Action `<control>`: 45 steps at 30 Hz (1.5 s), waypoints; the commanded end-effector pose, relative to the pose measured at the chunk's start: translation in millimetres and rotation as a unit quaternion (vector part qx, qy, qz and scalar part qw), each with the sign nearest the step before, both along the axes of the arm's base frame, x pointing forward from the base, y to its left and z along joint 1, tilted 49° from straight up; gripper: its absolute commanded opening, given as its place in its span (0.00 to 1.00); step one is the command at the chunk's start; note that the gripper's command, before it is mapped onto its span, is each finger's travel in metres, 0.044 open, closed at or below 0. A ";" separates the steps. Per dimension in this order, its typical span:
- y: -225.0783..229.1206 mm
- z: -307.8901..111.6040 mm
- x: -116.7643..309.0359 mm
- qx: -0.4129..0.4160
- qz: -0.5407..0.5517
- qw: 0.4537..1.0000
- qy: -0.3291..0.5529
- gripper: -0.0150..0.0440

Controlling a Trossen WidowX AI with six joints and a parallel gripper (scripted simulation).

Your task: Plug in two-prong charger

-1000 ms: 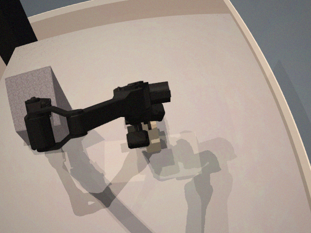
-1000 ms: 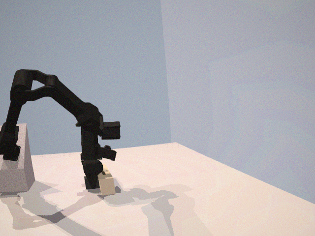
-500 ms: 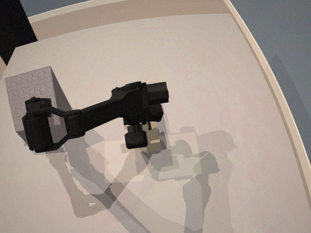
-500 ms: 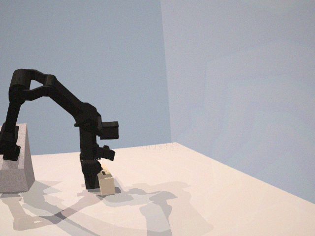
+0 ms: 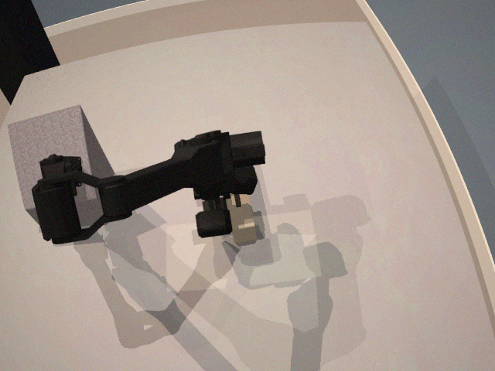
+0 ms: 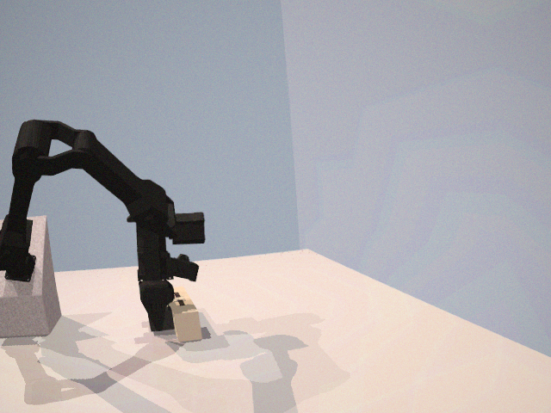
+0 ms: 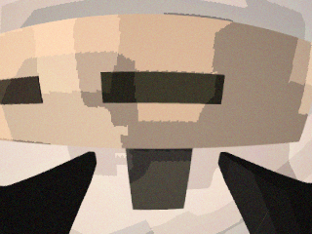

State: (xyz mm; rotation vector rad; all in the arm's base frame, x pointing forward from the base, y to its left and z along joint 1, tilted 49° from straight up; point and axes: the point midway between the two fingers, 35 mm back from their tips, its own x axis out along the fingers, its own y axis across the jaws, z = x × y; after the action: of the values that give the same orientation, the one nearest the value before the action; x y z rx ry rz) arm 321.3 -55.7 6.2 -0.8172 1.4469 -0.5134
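Observation:
The beige power strip [image 5: 244,235] [image 6: 188,329] [image 7: 166,44] stands on the table beside the gripper. Its top shows two dark rectangles in the wrist view, one central and one cut off at the left edge. A dark grey block [image 7: 160,187], apparently the charger, meets the strip's near side, in line with the central rectangle. No prongs are visible, so how deep they sit cannot be told. My gripper [image 5: 214,221] [image 6: 161,326] [image 7: 158,159] is open and low, with one finger on each side of the block and a gap at both sides. The top and exterior views do not clearly show the block.
The speckled grey pedestal [image 5: 48,139] [image 6: 27,315] stands at the left by the arm's base. The table [image 5: 319,100] [image 6: 400,355] has a raised pale rim [image 5: 447,151] in the top view. Overlapping arm shadows fall around the strip.

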 end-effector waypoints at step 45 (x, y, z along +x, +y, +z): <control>-10.6 1.3 -44.6 0.000 0.002 1.000 0.002 1.00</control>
State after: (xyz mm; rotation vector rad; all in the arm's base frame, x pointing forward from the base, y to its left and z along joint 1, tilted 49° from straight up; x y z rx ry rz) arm 281.0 -65.2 7.8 -0.8171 1.4472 -0.5127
